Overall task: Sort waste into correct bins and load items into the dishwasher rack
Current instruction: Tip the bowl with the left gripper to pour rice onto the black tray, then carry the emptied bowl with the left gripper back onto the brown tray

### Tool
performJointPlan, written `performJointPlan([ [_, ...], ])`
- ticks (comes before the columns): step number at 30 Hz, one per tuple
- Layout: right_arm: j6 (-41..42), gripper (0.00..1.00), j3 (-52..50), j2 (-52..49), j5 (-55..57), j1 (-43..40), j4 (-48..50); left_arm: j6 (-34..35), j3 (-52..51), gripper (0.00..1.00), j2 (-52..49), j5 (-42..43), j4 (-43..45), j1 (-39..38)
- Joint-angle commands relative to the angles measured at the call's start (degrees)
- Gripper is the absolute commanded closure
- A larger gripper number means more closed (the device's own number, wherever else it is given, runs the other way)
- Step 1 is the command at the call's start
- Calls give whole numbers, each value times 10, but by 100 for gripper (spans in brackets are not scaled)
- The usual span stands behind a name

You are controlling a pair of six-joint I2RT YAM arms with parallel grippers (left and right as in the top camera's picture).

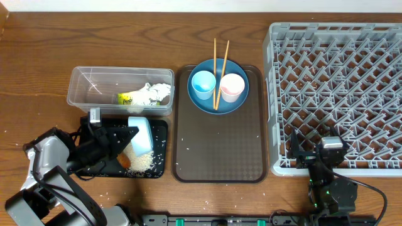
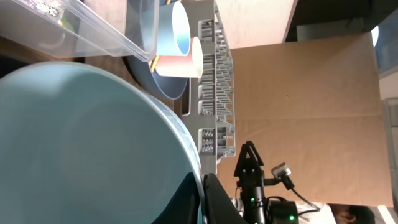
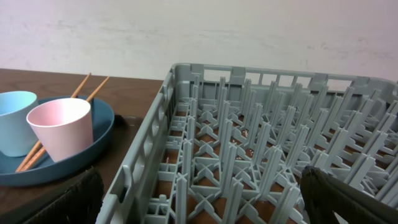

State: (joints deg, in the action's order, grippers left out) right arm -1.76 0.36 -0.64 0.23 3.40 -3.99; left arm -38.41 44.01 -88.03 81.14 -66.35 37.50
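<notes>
Tipped on its side over the shallow black tray [image 1: 161, 126], rim pinched tight in the left gripper [image 1: 129, 134]: a smooth pale blue bowl [image 1: 141, 136], seemingly to shed the grainy rice-like crumbs [image 1: 144, 162] heaped below; parked wide open and empty-handed at the near edge of the latticed grey dishwasher rack [image 1: 333, 75]: the right gripper [image 3: 200, 179], apparently awaiting crockery; crumpled tissue [image 1: 154, 93] and glossy wrapper [image 1: 127, 98] already in the clear tub [image 1: 88, 86]

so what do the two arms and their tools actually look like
left arm: silver-grey rounded links with black joints, black cable looping by it, ending in a black left tool with a small grey block. right arm: mostly black, small green lights, black cables, grey block on top; right tool has matte black fingers
</notes>
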Motion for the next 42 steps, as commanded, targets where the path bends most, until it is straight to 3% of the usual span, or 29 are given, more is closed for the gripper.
performJointPlan([
  [1,0,1,0,2,4,-3,-2,52,0,94,-4,21,-18,1],
  [3,0,1,0,2,4,-3,-2,12,0,94,-2,33,-59,-4],
  [5,0,1,0,2,4,-3,-2,-23,0,94,-2,32,-36,-5],
  [8,0,1,0,2,4,-3,-2,3,0,94,-3,6,-7,-5],
  [17,0,1,0,2,4,-3,-2,3,23,94,0,43,-77,-6],
  [24,0,1,0,2,4,-3,-2,4,69,94,52,19,-112,-6],
  [36,0,1,0,2,4,-3,-2,84,80,94,178,-47,-96,-6],
  [42,0,1,0,2,4,-3,-2,276,80,94,227,-140,5,-14],
])
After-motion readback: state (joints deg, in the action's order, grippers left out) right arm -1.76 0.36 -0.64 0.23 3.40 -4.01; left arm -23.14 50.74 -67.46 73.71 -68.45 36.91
